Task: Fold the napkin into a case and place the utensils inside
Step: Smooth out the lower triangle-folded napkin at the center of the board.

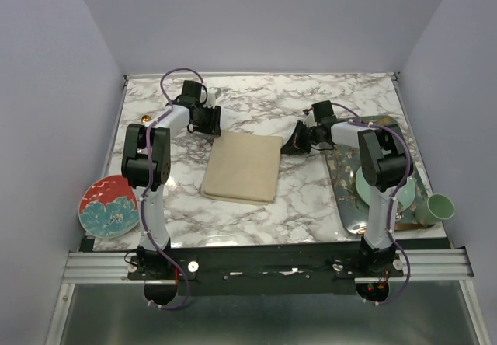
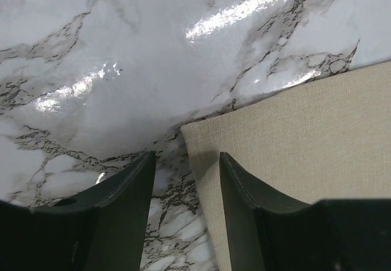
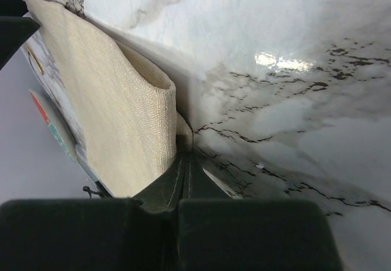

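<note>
Napkin [image 1: 242, 166] soft, limp; take corners. My right claw [image 3: 185, 155] pinches its far-right corner; left claw [image 2: 186, 158] released, straddling the far-left.

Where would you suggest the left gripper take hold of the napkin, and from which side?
Probably its far left corner, coming in from the bare marble on the left. The napkin lies flat, so only an edge can be pinched; the open left gripper straddles that edge there, mirroring the right gripper shut on the far right corner.
</note>
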Motion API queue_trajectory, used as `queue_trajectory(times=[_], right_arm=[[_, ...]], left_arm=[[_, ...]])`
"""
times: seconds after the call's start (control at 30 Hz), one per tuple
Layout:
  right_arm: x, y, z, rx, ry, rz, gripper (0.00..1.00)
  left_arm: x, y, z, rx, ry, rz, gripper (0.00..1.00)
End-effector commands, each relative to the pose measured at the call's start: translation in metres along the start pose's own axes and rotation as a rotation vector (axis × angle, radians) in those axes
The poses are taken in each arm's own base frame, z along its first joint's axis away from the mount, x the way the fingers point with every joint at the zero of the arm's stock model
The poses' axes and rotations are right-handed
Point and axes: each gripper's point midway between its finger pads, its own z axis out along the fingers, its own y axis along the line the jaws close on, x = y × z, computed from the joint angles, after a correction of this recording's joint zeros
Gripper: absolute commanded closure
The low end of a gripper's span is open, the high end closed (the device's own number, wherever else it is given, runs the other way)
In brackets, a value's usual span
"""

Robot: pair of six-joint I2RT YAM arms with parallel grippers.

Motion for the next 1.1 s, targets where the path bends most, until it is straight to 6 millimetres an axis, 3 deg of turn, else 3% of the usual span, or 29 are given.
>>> queue_trajectory(times=[0.0, 0.4, 0.73, 1.07], right_arm=[[-0.001, -0.009, 0.009, 0.032, 0.009, 0.008, 0.99], [-0.001, -0.014, 0.009, 0.059, -0.002, 0.027, 1.0], [-0.002, -0.017, 0.007, 0.085, -0.02, 0.025, 0.99], [-0.005, -0.017, 0.007, 0.086, -0.024, 0.019, 1.0]], left_arm=[[0.015, -0.013, 0.007, 0.073, 0.05, -0.047, 0.48], [0.022, -0.027, 0.008, 0.105, 0.062, -0.013, 0.57], [0.024, -0.006, 0.001, 0.012, 0.057, -0.033, 0.98], [0.021, 0.001, 0.0, -0.013, 0.044, -0.048, 1.0]])
